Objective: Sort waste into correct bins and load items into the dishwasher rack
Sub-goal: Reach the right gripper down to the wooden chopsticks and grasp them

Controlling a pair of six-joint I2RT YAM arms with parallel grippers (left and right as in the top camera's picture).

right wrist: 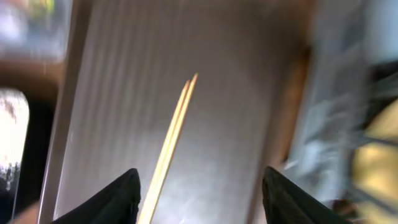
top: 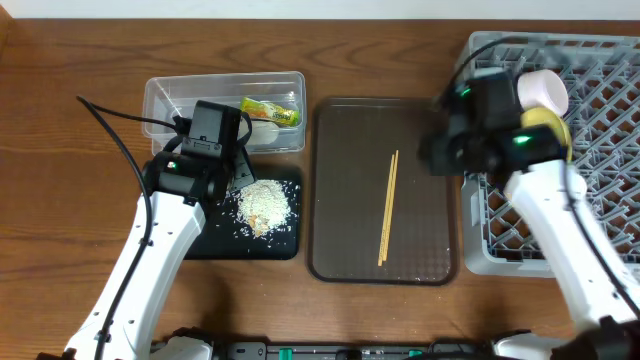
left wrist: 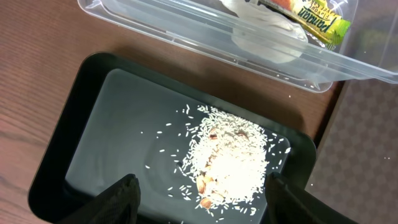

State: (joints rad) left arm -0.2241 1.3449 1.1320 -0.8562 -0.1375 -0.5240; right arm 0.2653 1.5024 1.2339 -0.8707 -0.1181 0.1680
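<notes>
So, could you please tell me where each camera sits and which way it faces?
Overhead: above the table, facing straight down on black tray, chopsticks, rack; left arm, right arm show.
Left wrist: on left arm, facing down at rice in black tray; left claw open.
Right wrist: blurred, facing down at the chopsticks; right claw open.
Shared: overhead and left wrist see the rice.

Tub is at the back left of the table, wrapper in its right end. Shallow tray is just in front of the tub, rice heap in its right half. Serving tray is right of both, with 2 chopsticks lying front-to-back near its centre. Rack is far right, with the cup and plate in its back-left part.
</notes>
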